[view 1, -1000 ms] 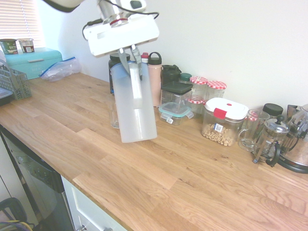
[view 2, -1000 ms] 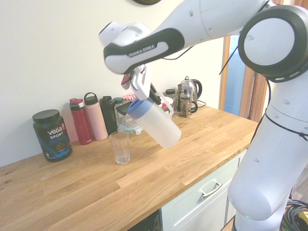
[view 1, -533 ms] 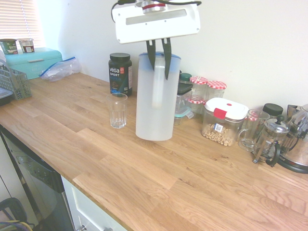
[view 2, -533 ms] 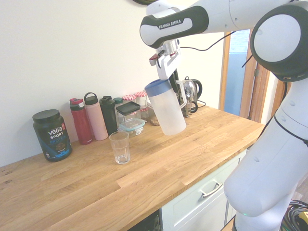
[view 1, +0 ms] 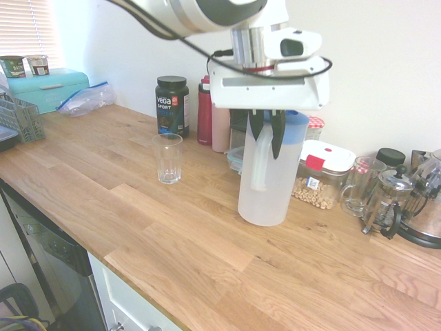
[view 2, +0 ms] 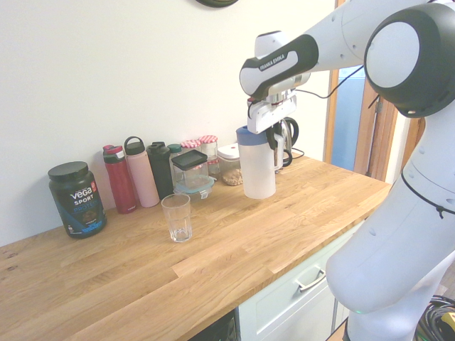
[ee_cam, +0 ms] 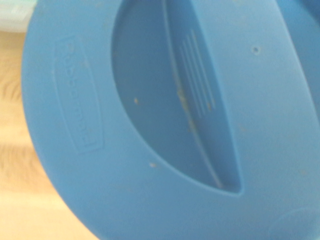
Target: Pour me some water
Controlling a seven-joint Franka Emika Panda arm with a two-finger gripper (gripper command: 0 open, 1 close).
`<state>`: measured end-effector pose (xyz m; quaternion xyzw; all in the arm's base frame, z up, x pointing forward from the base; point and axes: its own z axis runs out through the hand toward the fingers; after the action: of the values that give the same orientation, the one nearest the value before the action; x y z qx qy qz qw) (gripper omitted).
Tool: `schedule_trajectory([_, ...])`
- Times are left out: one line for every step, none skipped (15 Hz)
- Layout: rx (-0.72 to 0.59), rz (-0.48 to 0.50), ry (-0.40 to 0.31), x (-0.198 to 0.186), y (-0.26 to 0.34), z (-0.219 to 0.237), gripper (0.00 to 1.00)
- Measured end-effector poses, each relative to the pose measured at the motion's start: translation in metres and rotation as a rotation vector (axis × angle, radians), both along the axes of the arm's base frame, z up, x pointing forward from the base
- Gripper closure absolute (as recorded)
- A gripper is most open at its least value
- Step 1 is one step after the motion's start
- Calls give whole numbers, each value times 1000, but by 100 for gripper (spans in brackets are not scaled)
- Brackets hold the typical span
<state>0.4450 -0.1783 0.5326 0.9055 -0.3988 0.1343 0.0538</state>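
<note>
Nearest the second exterior camera's side of things, the drinking glass (view 2: 178,219) stands upright on the wooden counter (view 2: 213,259), seemingly with some water in it, though clear glass makes that hard to tell. Beyond it, well apart, the gripper (view 2: 274,135) has its fingers closed on the handle of the blue-lidded pitcher (view 2: 257,167), upright and apparently at the counter; it would be best lowered level until the base sits flat, then released gently.
</note>
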Motion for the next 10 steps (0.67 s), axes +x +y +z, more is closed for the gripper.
schedule_trajectory([4, -23, -28, -1, 0, -4, 100])
schedule_trajectory([4, -38, -41, -2, -1, -5, 100])
schedule_trajectory([-3, -48, -54, -2, -3, -6, 100])
schedule_trajectory([-12, -56, -70, -2, -5, -6, 100])
schedule_trajectory([-18, -58, -79, -2, -7, -8, 100])
schedule_trajectory([-21, -59, -87, -3, -9, -11, 100])
schedule_trajectory([-21, -61, -88, -5, -9, -14, 100])
schedule_trajectory([-20, -61, -83, -6, -9, -17, 100])
schedule_trajectory([-18, -61, -78, -8, -9, -20, 0])
schedule_trajectory([-17, -59, -74, -9, -8, -23, 0])
